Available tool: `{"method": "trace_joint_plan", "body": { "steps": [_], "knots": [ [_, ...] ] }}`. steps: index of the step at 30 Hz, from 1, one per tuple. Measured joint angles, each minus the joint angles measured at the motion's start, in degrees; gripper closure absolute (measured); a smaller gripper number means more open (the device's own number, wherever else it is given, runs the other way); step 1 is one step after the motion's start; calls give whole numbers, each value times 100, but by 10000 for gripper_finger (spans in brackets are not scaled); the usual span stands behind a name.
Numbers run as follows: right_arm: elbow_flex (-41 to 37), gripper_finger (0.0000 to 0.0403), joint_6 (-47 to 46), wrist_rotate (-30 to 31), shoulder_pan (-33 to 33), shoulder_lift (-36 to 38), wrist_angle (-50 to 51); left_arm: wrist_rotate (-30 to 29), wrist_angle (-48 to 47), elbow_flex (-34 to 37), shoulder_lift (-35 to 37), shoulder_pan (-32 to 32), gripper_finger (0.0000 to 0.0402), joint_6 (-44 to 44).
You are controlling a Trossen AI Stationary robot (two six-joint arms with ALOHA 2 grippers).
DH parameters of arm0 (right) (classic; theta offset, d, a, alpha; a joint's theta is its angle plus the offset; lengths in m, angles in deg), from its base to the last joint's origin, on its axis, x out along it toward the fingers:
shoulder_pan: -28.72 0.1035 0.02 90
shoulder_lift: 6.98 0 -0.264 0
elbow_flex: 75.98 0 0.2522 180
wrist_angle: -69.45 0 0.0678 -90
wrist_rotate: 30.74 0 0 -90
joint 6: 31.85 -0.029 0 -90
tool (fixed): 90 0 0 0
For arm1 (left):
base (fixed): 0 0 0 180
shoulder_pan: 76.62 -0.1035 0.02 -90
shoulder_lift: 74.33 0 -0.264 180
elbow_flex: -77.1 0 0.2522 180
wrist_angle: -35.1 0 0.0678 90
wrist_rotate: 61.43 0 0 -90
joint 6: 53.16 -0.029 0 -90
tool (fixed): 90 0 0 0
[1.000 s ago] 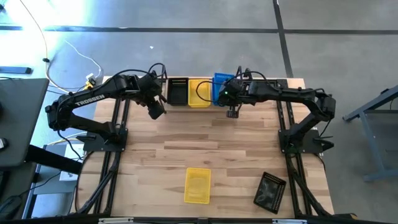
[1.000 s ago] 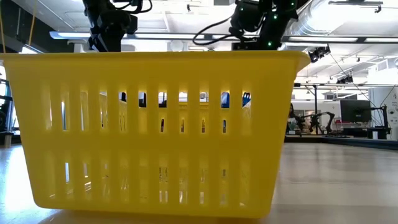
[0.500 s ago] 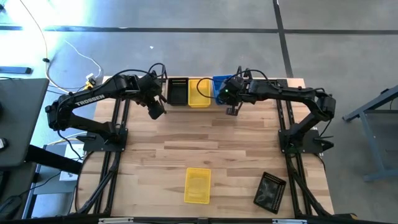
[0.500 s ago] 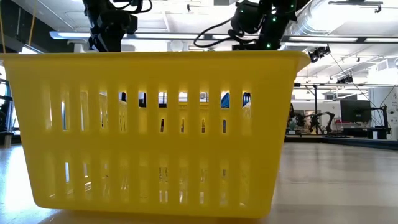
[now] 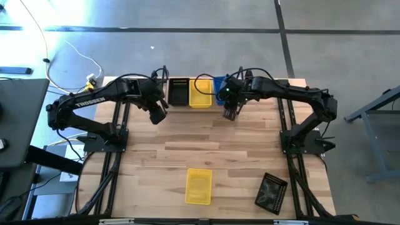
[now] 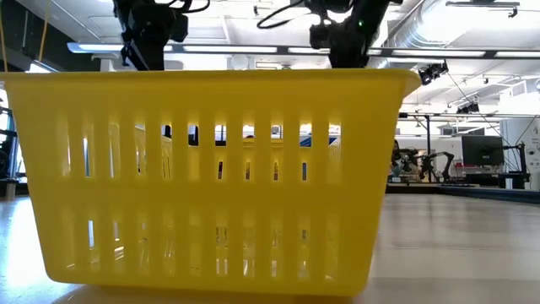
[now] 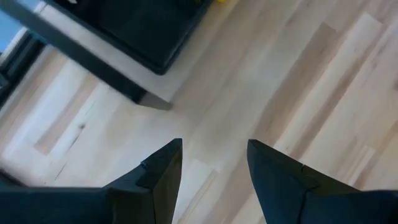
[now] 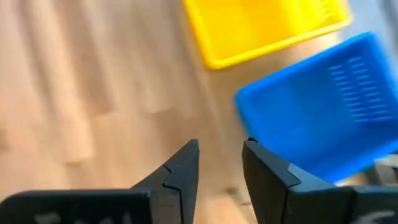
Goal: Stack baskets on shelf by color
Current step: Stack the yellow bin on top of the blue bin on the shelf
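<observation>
At the table's far edge, a black basket, a yellow basket and a blue basket stand side by side on the shelf. A second yellow basket and a second black basket rest on the tabletop near the front edge. My left gripper hovers open and empty over the table just in front of the black basket. My right gripper hovers open and empty in front of the blue basket, beside the yellow one.
The near yellow basket fills most of the low view and hides the table behind it. Bare wooden tabletop lies between the shelf and the near baskets. Black frame rails run along the table's left and right sides.
My right gripper has drawn a little away from the blue basket toward the table's near edge and has turned slightly. The blue basket has been lowered onto the shelf; the other baskets have stayed where they were.
</observation>
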Motion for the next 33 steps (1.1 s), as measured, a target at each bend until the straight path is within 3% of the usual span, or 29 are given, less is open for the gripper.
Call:
{"method": "trace_joint_plan", "body": {
  "steps": [8,24,33],
  "knots": [
    [25,293,-1564,-713,504,0,66,237,0,0,0,699,229,50],
    [-21,293,-5436,-647,2157,0,-21,171,65,0,0,2469,229,-7],
    [-28,293,-7081,-345,3075,-75,-82,171,1002,0,0,3311,229,86]
  ]
}}
